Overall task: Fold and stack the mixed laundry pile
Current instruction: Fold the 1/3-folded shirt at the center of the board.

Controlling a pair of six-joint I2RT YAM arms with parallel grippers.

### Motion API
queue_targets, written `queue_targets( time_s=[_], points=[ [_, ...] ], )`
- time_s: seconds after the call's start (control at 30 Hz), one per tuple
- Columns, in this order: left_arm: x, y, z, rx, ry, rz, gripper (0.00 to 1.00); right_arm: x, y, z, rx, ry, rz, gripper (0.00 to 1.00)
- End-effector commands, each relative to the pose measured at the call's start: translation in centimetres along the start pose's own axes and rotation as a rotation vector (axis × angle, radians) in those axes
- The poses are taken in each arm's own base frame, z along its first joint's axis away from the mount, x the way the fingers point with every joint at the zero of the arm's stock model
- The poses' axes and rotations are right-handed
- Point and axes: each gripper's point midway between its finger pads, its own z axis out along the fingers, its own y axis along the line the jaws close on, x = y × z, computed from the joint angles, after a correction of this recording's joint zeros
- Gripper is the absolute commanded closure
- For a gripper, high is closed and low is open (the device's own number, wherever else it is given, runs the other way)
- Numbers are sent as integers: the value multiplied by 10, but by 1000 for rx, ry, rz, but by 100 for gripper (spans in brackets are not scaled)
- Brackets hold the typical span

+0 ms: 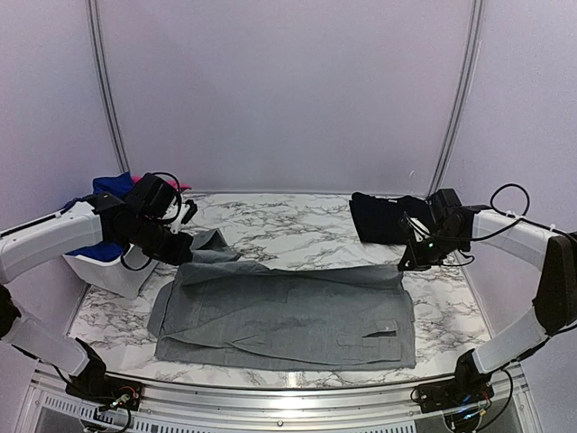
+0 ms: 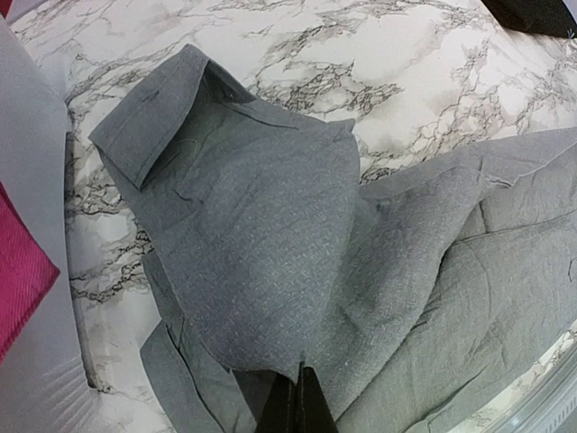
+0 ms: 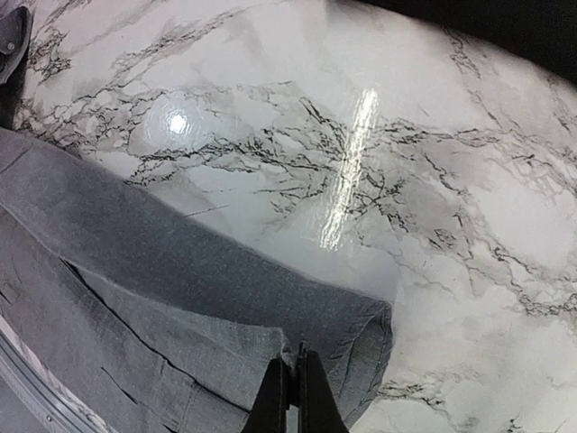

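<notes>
the top view shows the whole grey shirt (image 1: 288, 311) lying wide and flat across the marble table (image 1: 297, 225), a black garment (image 1: 383, 219) folded at the far right, blue cloth (image 1: 110, 185) in the white basket (image 1: 113, 271) at the left. the left wrist view shows the woven collar part lifted in a soft peak, the left claw (image 2: 297, 406) pinched together on it, pink cloth (image 2: 22, 280) beside. the right claw (image 3: 293, 392) is clamped on the shirt's rolled far right corner. bare glossy marble lies beyond the shirt's far edge.
</notes>
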Motion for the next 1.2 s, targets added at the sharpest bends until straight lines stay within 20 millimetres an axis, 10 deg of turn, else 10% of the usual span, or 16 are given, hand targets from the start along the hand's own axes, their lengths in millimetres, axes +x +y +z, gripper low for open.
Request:
queue_targets(
  time_s=[0.0,0.1,0.27,0.37,0.63,0.83,1.17],
  points=[
    [26,0,1,-11,34,-30,100,7,4,-7,5,18,56,100],
    [42,-3,10,-8,72,-21,94,20,0,-1,16,68,84,95],
    [50,-8,12,2,86,-13,66,19,4,-11,12,79,103,47],
    [36,-9,1,8,9,-10,51,-1,9,-28,15,14,81,35],
    [14,-17,12,29,-18,7,42,-31,30,-22,-86,-36,60,41],
    [1,-8,38,-42,-12,-26,41,-2,62,29,-139,97,16,49],
    [-63,36,70,-277,-18,-57,23,17,46,98,-124,215,46,51]
  ],
)
